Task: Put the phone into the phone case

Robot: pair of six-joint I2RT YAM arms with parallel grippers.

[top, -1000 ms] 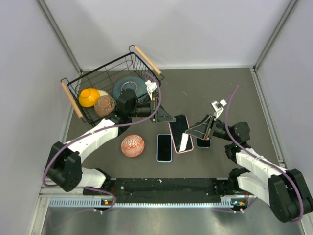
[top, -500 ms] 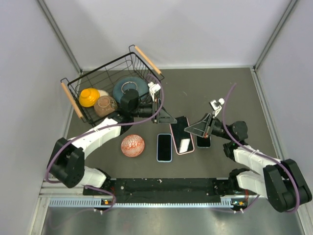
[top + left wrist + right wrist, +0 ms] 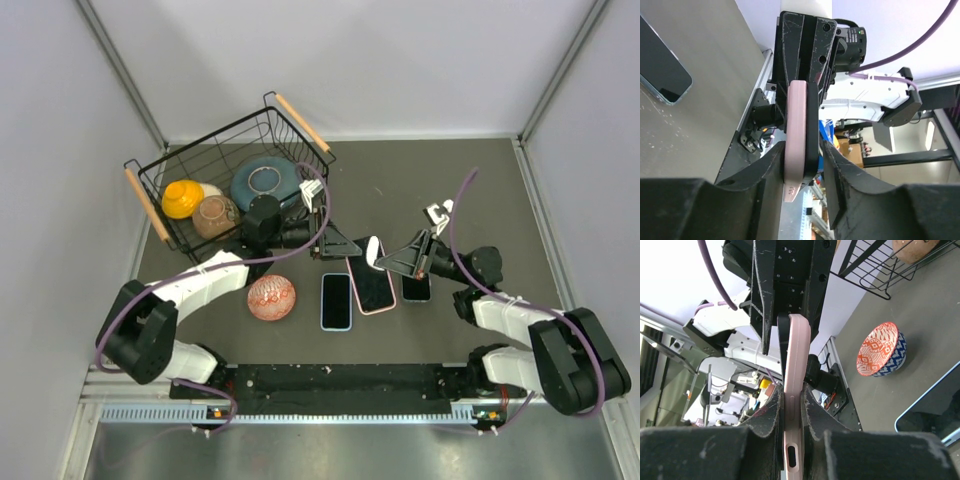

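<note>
**Pink case gripped from one side**

Left pincer (image 3: 802,150) is closing and right pincer (image 3: 792,400) is clenched on the pink phone case (image 3: 796,125), mid-worktop (image 3: 500,200), from its 10 and 2 o'clock. The black phone (image 3: 372,288) lies against the case. A blue-cased phone (image 3: 336,300) rests at its 8 o'clock.

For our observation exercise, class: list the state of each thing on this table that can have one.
pink case: gripped at one end
left gripper: closing on the pink case
right gripper: shut on the pink case
blue-edged phone: lying flat, screen dark
small black phone: lying flat
patterned bowl: upright
</note>
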